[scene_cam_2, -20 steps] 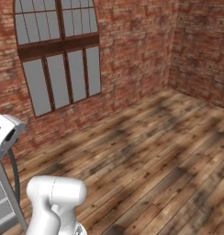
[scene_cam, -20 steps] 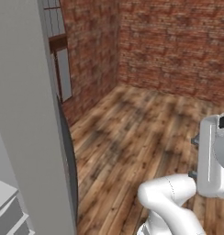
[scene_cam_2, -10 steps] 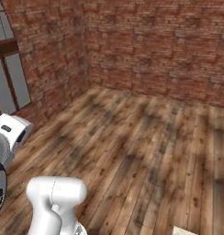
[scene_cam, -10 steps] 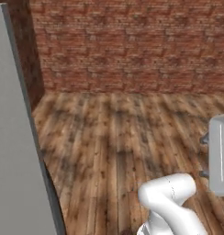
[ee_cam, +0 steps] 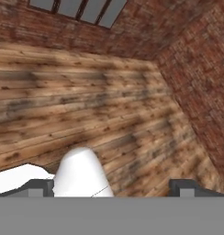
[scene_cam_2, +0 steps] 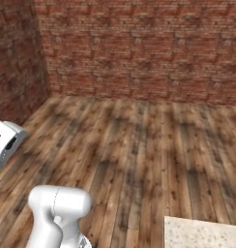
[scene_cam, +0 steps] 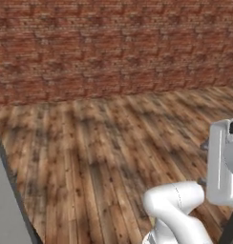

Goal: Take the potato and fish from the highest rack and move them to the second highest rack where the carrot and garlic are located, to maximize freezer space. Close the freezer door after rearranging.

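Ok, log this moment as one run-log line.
phase: base turning | view: brick wall, wood floor | grey panel at left edge | claw: unclear

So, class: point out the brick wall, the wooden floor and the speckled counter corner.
Brick wall (scene_cam_2: 139, 48), right base view, middle of the far wall's face.
Wooden floor (scene_cam: 104, 143), left base view, bare planks mid-room.
Speckled counter corner (scene_cam_2: 202, 235), right base view, its pale top surface.

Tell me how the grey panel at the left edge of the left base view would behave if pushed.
The grey panel looks flat and straight-edged, so it is probably stiff, not floppy. It runs out of the picture, so it is likely large and heavy. Whether it would swing cannot be told.
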You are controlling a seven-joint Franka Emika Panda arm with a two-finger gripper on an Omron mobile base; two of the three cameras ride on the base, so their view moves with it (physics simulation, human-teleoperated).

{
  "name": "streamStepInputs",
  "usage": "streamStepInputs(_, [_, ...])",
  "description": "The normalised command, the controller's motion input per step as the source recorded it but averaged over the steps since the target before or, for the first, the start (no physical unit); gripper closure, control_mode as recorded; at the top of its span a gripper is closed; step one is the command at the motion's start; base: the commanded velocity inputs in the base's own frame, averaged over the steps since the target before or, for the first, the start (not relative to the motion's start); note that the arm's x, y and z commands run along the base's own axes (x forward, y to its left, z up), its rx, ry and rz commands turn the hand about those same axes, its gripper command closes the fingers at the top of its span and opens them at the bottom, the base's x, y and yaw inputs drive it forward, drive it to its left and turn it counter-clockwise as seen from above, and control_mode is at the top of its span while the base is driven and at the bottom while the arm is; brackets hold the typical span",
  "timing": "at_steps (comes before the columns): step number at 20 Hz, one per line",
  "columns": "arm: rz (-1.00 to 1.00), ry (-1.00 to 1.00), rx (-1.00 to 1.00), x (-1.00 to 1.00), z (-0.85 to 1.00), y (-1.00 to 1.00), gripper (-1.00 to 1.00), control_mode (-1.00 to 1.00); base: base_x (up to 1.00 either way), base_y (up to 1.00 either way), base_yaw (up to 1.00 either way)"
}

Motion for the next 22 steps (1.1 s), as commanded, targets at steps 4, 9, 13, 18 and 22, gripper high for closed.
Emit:
streamStepInputs(4, [0.00,0.00,0.00,0.00,0.00,0.00,-1.00,1.00,1.00,-0.01,0.08])
streamStepInputs(9, [0.00,0.00,0.00,0.00,0.00,0.00,-1.00,1.00,1.00,0.00,0.20])
streamStepInputs(13, [0.00,0.00,0.00,0.00,0.00,0.00,-1.00,1.00,0.87,0.24,0.42])
streamStepInputs(18, [0.00,0.00,0.00,0.00,0.00,0.00,-1.00,1.00,0.46,0.61,0.87])
streamStepInputs(22, [0.00,0.00,0.00,0.00,0.00,0.00,-1.00,1.00,0.22,0.76,1.00])
